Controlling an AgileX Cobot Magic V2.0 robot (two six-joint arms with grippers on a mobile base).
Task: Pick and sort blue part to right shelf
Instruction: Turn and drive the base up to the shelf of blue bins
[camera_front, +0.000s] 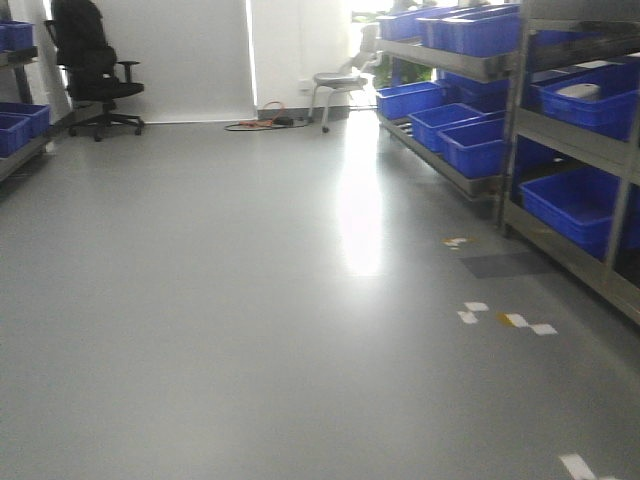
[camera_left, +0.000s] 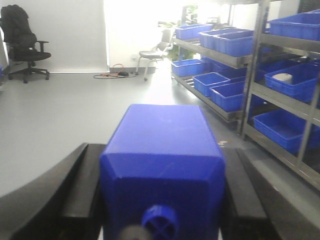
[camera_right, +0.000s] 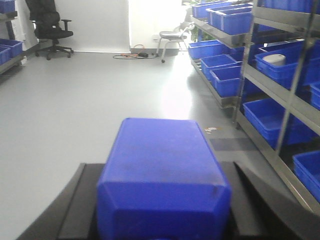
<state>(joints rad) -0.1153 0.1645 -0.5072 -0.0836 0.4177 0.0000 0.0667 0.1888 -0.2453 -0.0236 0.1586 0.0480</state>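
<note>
In the left wrist view, a blue part (camera_left: 162, 155), a boxy block with a round cap on its near end, sits between the black fingers (camera_left: 75, 185) of my left gripper (camera_left: 162, 147), which is shut on it. The right wrist view shows another blue part (camera_right: 162, 175) clamped the same way in my right gripper (camera_right: 159, 165). Both are held above the grey floor. The right shelf (camera_front: 520, 110) stands ahead on the right, a metal rack carrying blue bins (camera_front: 575, 205). Neither gripper nor either part appears in the front view.
A black office chair (camera_front: 92, 65) stands at the back left, near more blue bins (camera_front: 20, 125) on a left rack. A light grey chair and floor cables (camera_front: 262, 122) lie by the far wall. White tape marks (camera_front: 505, 318) dot the floor near the right shelf.
</note>
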